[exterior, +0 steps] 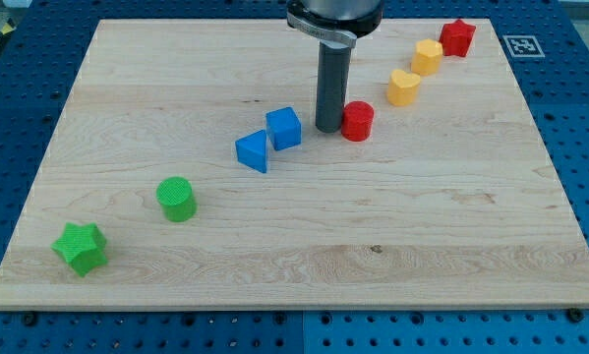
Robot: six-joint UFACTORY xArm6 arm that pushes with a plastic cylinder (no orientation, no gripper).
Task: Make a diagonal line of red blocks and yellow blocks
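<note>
A red cylinder (358,121) sits right of centre on the wooden board (304,256). My tip (328,128) rests just to its left, touching or nearly touching it. Up and to the right run a yellow block (404,88), a second yellow block (428,56) and a red star-shaped block (457,37) near the top right corner. These four lie along a rising diagonal.
A blue cube (284,128) and a blue triangular block (253,151) sit just left of my tip. A green cylinder (176,199) and a green star-shaped block (81,247) lie toward the bottom left. The board's edges border a blue perforated table.
</note>
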